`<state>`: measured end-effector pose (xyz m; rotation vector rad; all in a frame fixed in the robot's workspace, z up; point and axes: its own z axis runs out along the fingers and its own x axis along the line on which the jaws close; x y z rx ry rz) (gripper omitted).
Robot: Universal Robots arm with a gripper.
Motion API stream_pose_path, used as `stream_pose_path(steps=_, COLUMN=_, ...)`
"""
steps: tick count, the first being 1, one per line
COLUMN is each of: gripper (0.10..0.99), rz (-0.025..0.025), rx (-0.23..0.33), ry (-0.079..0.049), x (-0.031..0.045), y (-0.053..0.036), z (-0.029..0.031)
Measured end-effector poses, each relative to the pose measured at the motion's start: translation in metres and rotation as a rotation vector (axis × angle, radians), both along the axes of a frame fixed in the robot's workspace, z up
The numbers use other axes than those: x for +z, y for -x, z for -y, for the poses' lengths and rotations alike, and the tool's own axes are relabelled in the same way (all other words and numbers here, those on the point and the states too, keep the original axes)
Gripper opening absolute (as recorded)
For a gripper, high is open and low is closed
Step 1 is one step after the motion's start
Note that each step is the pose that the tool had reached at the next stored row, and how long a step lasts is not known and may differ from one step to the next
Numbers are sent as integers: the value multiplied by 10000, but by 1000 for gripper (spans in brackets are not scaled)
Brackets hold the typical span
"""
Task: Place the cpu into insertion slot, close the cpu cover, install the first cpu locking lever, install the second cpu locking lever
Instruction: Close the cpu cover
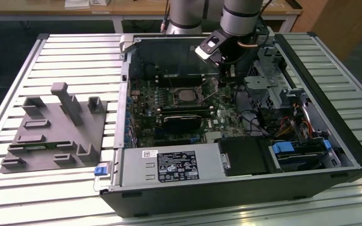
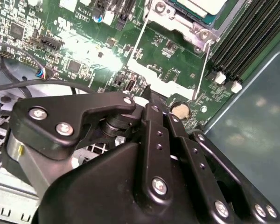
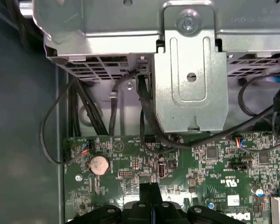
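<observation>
— Where's the claw now?
— Your claw (image 1: 229,71) hangs inside the case (image 1: 231,200), tips pinched together on nothing, just beside the round battery (image 2: 179,110) on the green board (image 2: 172,56).
— And the chip?
— Your chip (image 1: 186,95) sits in the socket (image 1: 176,89) with the silver frame (image 2: 177,21) around it. It's apart from the claw, toward the exterior view's left. A thin wire lever (image 2: 136,44) reaches from the frame toward the tips.

The surface (image 1: 74,56) is ribbed bare metal with a dull sheen; the grey fixture (image 1: 49,136) on it looks matt plastic. The circuit board (image 2: 84,42) is glossy green, the end effector (image 2: 147,94) matt black with bright metal screws (image 2: 159,185).
</observation>
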<state>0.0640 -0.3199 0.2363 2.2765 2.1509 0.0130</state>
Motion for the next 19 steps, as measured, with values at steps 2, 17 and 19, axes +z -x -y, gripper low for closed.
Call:
stream_pose_path(steps=2, gripper=106, rz=-3, rx=-1, ry=0, x=0, y=0, z=0)
stream_pose_path(steps=17, gripper=106, rz=-160, rx=0, ry=-31, x=22, y=-1, z=0)
stream_pose_path(steps=19, gripper=106, rz=-422, rx=-1, ry=-31, x=22, y=-7, z=0)
